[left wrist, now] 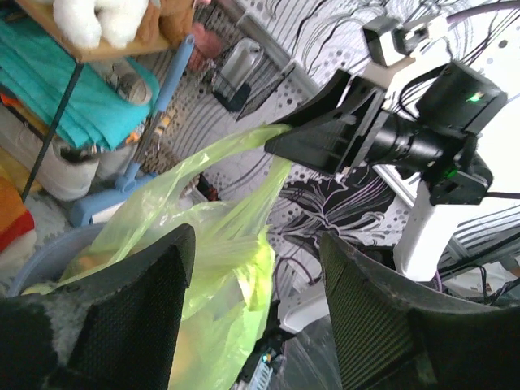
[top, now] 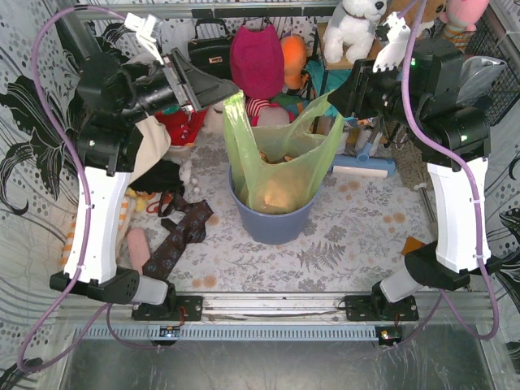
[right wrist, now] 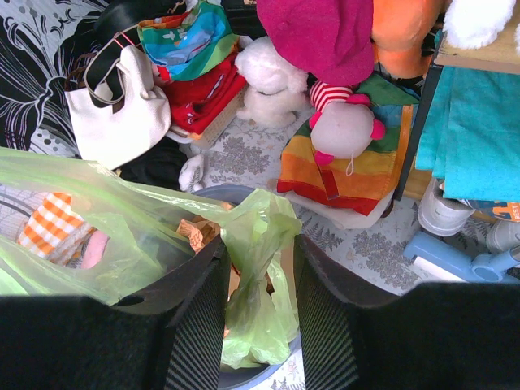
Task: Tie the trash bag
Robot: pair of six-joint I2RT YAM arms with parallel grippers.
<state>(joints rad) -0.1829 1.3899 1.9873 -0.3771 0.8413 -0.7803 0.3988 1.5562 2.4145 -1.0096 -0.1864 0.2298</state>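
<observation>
The lime-green trash bag (top: 280,175) sits in a round blue bin (top: 272,227), with crumpled brown paper (top: 276,195) showing through it. Its two top corners stand up. My left gripper (top: 221,91) hovers by the left corner. In the left wrist view it (left wrist: 256,244) is open, and the bag (left wrist: 162,211) lies against its left finger. My right gripper (top: 335,96) is at the right corner. In the right wrist view its jaws (right wrist: 260,248) stand apart around a twisted strand of the bag (right wrist: 256,219), which touches the left finger (right wrist: 195,309).
A cream tote (right wrist: 122,122) and a dark patterned cloth (top: 175,240) lie left of the bin. Plush toys, a magenta hat (top: 256,57) and folded cloths crowd the back. A shelf with a white plush (top: 353,28) and a blue mop head (top: 366,166) stand back right.
</observation>
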